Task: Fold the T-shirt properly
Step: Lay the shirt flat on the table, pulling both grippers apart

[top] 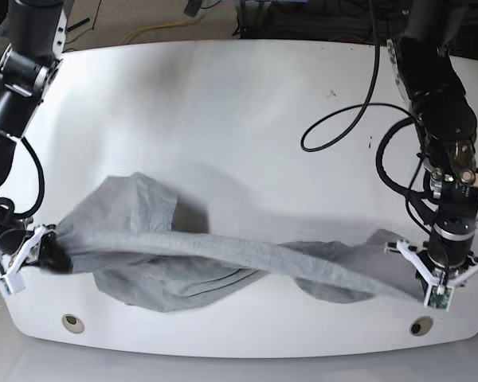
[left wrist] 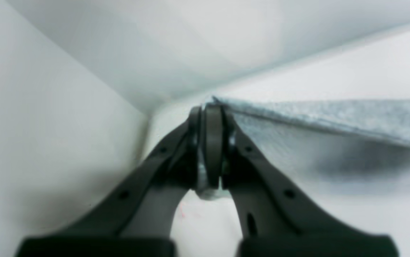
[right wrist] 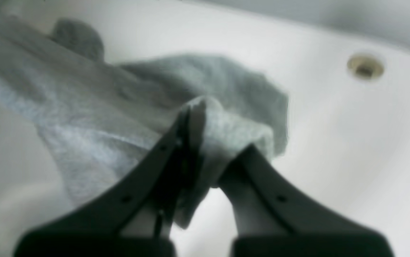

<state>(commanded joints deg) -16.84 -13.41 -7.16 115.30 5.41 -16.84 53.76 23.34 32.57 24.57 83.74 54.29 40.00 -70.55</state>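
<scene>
So right now I've got the white table (top: pixel 239 119) under both arms, and the T-shirt (top: pixel 223 263) is strung out across its near side between my two grippers, more like a twisted rope than a flat shirt. The long band of cloth runs from one tool to the other, with a loose bunched flap sagging onto the table below it, nearer the right gripper's end, and another rumpled bit closer to the left one. The right gripper (right wrist: pixel 199 142) is clamped on a thick wad of grey fabric, and from its wrist camera the cloth spills away ahead of the fingers and off to their left, with a brass-looking table fitting (right wrist: pixel 365 66) well apart ahead and to the right. The left gripper (left wrist: pixel 210 121) is pinched together on a thin edge or corner of the shirt, and the fabric sheet stretches off to the right of its tips, lifted a bit above the table judging by the shadow. My read is I'm in the spread-out step, holding two ends to get the shirt flat before any actual fold. No lettering visible, so can't tell which side is up. Next move probably needs me to untwist the middle, then lower both ends evenly so it lays flat instead of roping up.
</scene>
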